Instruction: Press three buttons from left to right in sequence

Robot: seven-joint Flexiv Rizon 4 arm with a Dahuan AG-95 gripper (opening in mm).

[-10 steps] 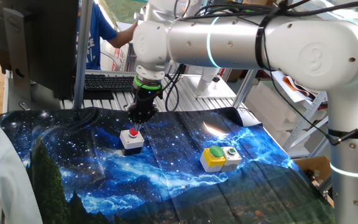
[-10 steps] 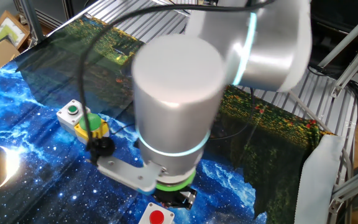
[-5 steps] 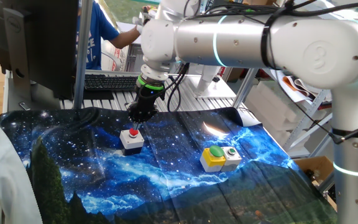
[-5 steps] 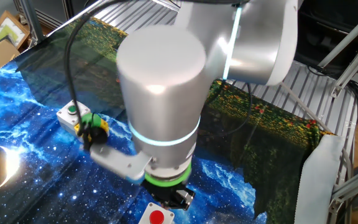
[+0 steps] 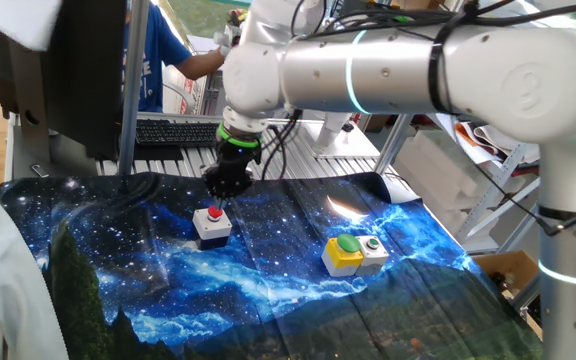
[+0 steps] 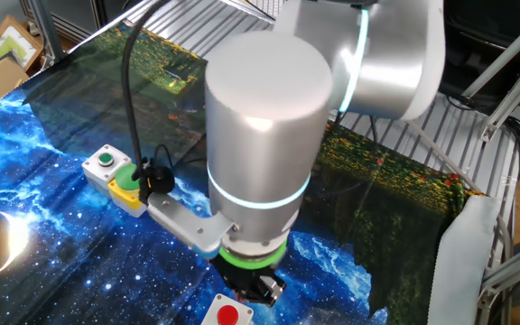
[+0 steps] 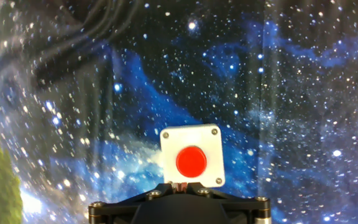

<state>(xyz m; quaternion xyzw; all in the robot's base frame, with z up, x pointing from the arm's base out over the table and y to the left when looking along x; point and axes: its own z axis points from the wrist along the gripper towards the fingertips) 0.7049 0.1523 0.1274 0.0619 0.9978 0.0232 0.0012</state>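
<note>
We take the first of the three presses to be in hand: the gripper [image 5: 222, 190] hangs directly above the red button [image 5: 213, 213] on its grey-white box, which sits toward the tabletop's [image 5: 268, 300] far-left corner in one fixed view. The large green dome [image 5: 348, 244] on its yellow box and the small green cap [image 5: 373, 242] on its white box stand touching, well apart toward the right edge. The next move, in our judgement, calls for a straight descent onto the red cap. The fingers are closed; in the hand view their tips show together, but we cannot tell whether they touch the cap.
</note>
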